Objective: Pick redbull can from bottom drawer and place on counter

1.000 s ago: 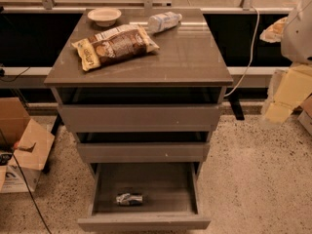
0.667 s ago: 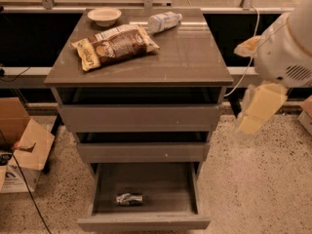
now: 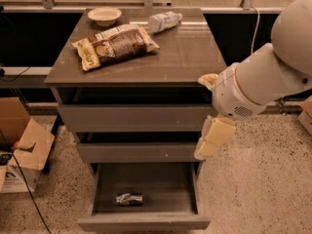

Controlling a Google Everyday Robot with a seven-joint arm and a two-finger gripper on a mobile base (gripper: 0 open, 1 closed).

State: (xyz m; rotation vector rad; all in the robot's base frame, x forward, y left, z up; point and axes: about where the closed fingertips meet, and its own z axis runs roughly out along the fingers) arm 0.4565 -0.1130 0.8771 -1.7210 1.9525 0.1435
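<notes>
The redbull can (image 3: 129,199) lies on its side, dented, on the floor of the bottom drawer (image 3: 146,223), left of its middle. The drawer is pulled fully out. The counter (image 3: 190,52) is the glossy grey-brown top of the cabinet. My gripper (image 3: 203,151) hangs from the white arm at the cabinet's right side. It points down in front of the middle drawer's right end, above and to the right of the can and apart from it. It holds nothing that I can see.
On the counter lie a brown-and-yellow snack bag (image 3: 114,45), a clear plastic bottle (image 3: 165,21) on its side and a small bowl (image 3: 104,16). The two upper drawers (image 3: 131,118) stand slightly out. A cardboard box (image 3: 22,150) and a cable are on the floor at the left.
My arm has swung left and down from the right edge of the view, bringing the gripper to the cabinet's right front. The can and counter items have not moved.
</notes>
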